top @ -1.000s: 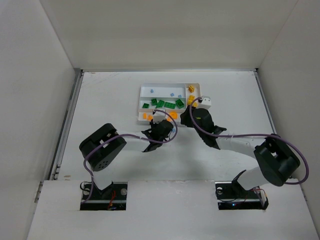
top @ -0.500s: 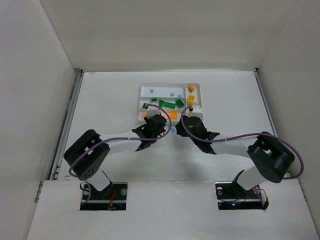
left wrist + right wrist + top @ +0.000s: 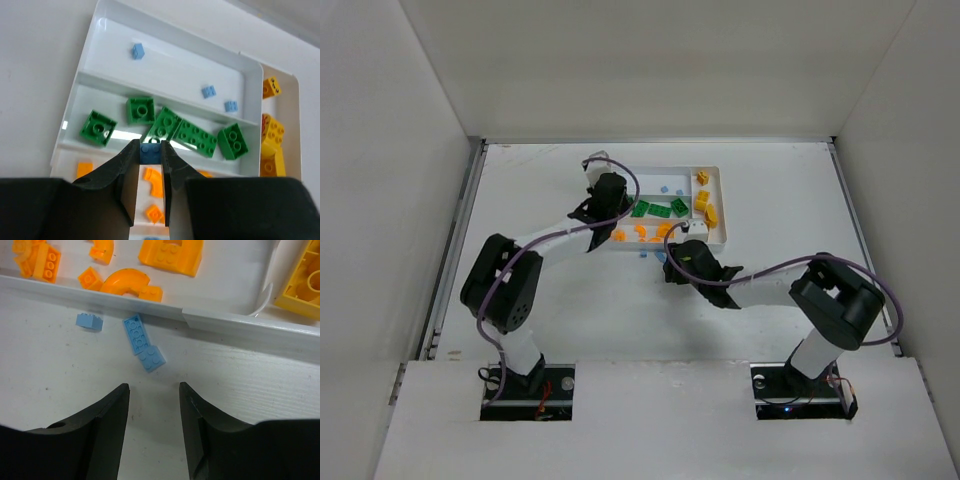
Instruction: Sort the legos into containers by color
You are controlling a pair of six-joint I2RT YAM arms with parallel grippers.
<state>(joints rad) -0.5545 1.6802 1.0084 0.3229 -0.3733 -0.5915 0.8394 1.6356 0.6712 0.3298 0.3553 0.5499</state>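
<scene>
The white tray [image 3: 661,170] holds light blue legos [image 3: 209,91] in its far slot, green legos [image 3: 200,137] in the middle slot, orange legos [image 3: 155,180] in the near slot and yellow legos [image 3: 272,135] in the end slot. My left gripper [image 3: 605,196] hangs over the tray's left part, shut on a small blue lego [image 3: 150,152] above the wall between the green and orange slots. My right gripper [image 3: 152,387] is open and empty, low over the table. Three loose light blue legos [image 3: 136,333] lie just ahead of it, by the tray's near wall [image 3: 220,320].
White walls enclose the table on the left, back and right. The loose blue legos [image 3: 660,257] show on the table just before the tray. Orange pieces [image 3: 170,252] and a yellow brick [image 3: 305,285] lie just past the near wall.
My left gripper has moved from the table in front of the tray to above its left part, blue lego held. My right gripper has drawn back from the tray toward the loose blue legos.
</scene>
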